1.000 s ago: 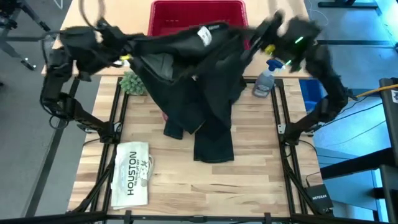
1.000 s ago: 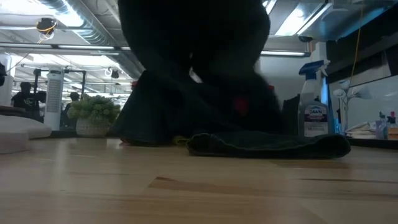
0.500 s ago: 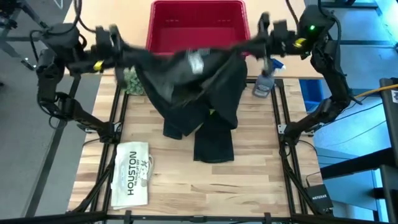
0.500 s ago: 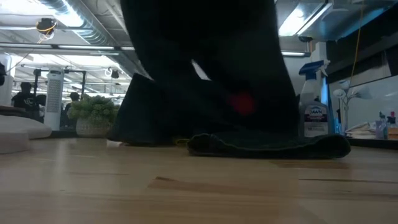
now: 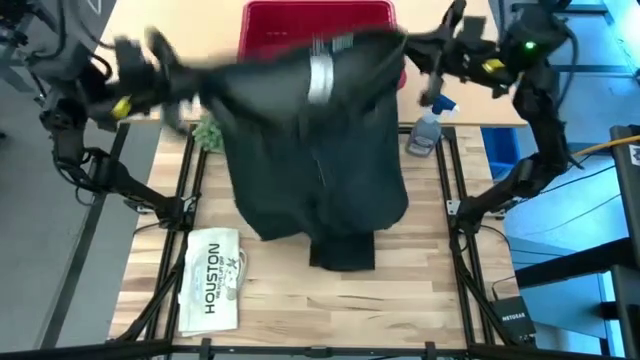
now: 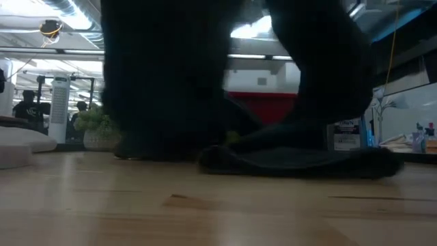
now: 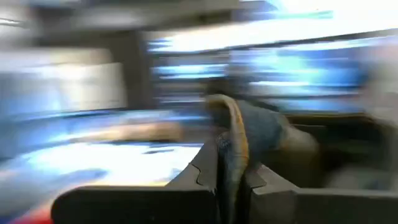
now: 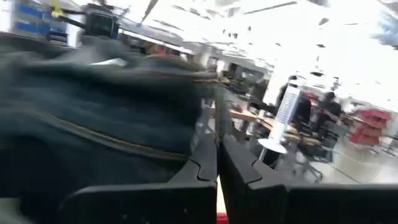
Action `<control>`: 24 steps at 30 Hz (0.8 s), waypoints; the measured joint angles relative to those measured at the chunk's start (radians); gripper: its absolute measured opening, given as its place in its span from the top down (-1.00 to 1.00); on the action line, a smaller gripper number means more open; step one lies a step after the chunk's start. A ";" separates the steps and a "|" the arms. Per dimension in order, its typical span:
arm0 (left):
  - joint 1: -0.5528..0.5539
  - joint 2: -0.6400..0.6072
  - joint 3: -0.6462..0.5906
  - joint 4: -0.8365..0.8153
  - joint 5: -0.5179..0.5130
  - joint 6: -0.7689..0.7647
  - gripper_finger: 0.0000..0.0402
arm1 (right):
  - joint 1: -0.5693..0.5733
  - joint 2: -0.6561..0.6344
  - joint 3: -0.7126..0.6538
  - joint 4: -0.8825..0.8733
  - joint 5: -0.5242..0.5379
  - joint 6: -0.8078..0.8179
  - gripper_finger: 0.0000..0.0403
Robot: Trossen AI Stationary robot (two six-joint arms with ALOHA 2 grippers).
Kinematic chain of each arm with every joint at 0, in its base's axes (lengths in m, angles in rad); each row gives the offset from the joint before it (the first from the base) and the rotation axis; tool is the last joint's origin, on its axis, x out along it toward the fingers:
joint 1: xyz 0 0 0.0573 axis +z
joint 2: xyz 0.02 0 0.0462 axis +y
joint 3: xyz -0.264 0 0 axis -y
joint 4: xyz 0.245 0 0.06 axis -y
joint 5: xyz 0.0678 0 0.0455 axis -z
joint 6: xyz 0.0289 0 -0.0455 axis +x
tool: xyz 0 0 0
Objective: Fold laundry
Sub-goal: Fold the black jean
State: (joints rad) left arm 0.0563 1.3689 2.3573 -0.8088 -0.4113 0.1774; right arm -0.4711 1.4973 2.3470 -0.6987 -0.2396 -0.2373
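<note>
The wooden table [image 5: 280,290] carries the trousers' lower end [image 5: 342,252] mid-table, a HOUSTON-printed white item [image 5: 212,279] near left, a plant [image 5: 210,133] far left, and a spray bottle [image 5: 425,131] far right.

Four cameras on me: one overhead, one at table height, one on each wrist.

The high view looks straight down on my table [image 5: 300,300] and both my arms; the low view sits at the tabletop, facing level across it into the room. Both share the dark trousers [image 5: 315,150], hanging close before the low lens. My left wrist camera looks past my own fingers [image 7: 205,180], very near the cloth; my right wrist camera does likewise, with the room beyond.
</note>
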 joint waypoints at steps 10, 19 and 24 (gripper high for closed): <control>-0.021 0.037 -0.004 -0.107 0.498 -0.134 1.00 | -0.019 0.025 0.000 -0.090 -0.695 0.077 1.00; -0.021 0.044 -0.003 -0.117 0.135 -0.051 1.00 | -0.015 0.027 -0.001 -0.125 -0.415 0.047 1.00; -0.023 0.049 -0.003 -0.117 0.608 -0.065 1.00 | -0.011 0.027 0.000 -0.110 -0.738 0.041 1.00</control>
State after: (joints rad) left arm 0.0337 1.4183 2.3541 -0.9257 0.1965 0.1129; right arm -0.4818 1.5240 2.3466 -0.8083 -0.9773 -0.1967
